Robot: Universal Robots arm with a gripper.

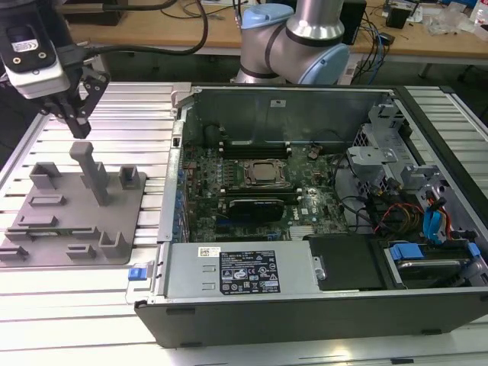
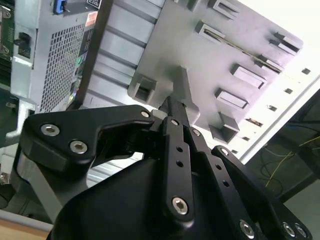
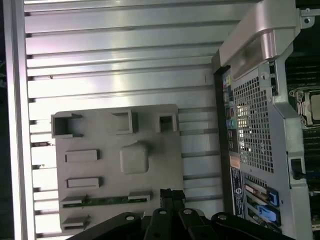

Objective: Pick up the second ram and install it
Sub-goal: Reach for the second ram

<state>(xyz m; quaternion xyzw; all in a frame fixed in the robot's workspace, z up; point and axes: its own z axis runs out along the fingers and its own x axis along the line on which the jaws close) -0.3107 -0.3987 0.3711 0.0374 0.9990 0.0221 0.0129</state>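
The second ram (image 3: 105, 201) is a slim, long, green circuit-board stick with a row of dark chips along it. In the first wrist view it stands on its long edge in the grey plastic holder tray (image 3: 100, 135), in a row near one edge of the tray. Each of its ends is tucked into a small grey clip block. It looks very thin against the tray's moulded pockets and raised blocks.

The black two-fingered gripper (image 1: 80, 126) hangs in the air over this tray. Its fingers (image 3: 167, 196) are drawn together with barely a gap between them, and nothing is held. In the exterior view its tips sit just above the tray's tall grey upright post (image 1: 90, 171), without touching it.

The stick lies below the gripper and off to one side of the fingertips, beyond the post, well short of any contact. In the second wrist view the closed fingertips (image 2: 175, 107) point down at the post and the tray surface around it.

The tray rests on a ribbed silver aluminium table (image 1: 91, 320). Beside the tray stands the open dark-grey computer case (image 1: 305, 305), holding a green motherboard (image 1: 252, 191) with long black memory slots (image 1: 255, 149).
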